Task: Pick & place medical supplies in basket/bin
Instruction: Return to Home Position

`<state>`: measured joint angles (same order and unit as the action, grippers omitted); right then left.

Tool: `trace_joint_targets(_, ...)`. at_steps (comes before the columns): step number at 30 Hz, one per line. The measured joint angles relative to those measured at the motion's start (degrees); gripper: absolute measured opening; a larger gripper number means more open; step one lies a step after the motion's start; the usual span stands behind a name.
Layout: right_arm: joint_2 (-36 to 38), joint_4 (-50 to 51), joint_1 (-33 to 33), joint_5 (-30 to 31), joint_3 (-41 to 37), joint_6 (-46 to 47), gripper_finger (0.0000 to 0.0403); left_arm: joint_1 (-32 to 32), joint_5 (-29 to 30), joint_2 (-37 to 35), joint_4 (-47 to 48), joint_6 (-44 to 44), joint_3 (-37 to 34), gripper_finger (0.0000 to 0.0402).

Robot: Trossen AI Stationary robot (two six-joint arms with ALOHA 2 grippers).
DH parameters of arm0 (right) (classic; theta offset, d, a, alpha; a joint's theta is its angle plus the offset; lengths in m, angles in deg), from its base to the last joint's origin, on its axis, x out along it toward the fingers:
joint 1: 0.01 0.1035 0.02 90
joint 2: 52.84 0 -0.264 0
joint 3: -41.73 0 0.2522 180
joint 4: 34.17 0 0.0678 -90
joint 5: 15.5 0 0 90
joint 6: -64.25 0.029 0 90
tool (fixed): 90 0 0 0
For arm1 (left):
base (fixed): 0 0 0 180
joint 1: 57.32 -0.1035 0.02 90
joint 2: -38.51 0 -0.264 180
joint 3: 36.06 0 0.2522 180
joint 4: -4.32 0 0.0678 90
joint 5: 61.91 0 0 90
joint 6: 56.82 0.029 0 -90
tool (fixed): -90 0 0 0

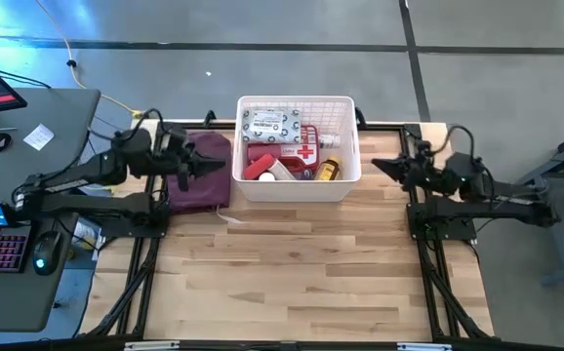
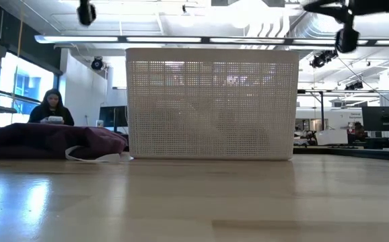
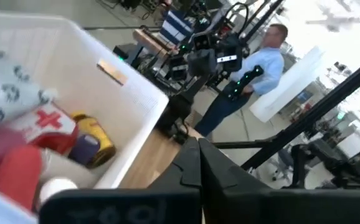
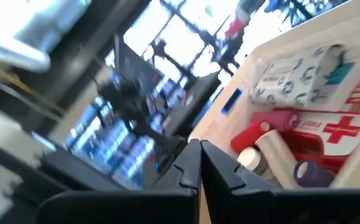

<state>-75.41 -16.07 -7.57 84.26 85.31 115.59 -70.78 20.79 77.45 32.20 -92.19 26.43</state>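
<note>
With the medical supplies (image 1: 287,151) lying together inside the white basket (image 1: 297,189) at the far middle of the bench (image 1: 292,273), we judge homing wants both arms drawn back clear of its walls. The left end effector (image 1: 204,162), fingers pressed together on nothing, hangs over the maroon pouch (image 1: 199,195) just beside the basket, and the right end effector (image 1: 380,167), likewise closed and empty, sits off the opposite side. The bench is pale wood planking; beyond it we see a bright workshop with a seated person (image 2: 52,107).
</note>
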Motion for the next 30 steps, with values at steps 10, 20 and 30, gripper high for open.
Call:
trace_joint_targets(10, 14.77, -9.16, 0.23, 2.91, -16.73, 7.60, 0.0000, 0.69, 0.11, -12.73, -19.10, -14.91, -25.35, 0.0063)
trace_joint_targets(20, 16.16, -15.94, 0.26, 0.56, -28.87, 16.81, 0.0000, 10.03, 7.53, -20.69, -25.07, -26.13, -43.48, 0.0031)
trace_joint_targets(30, 15.88, -13.90, 0.30, 1.29, -28.91, 16.63, 0.0000, 21.31, 19.16, -22.71, -20.44, -32.03, -47.74, 0.0021)
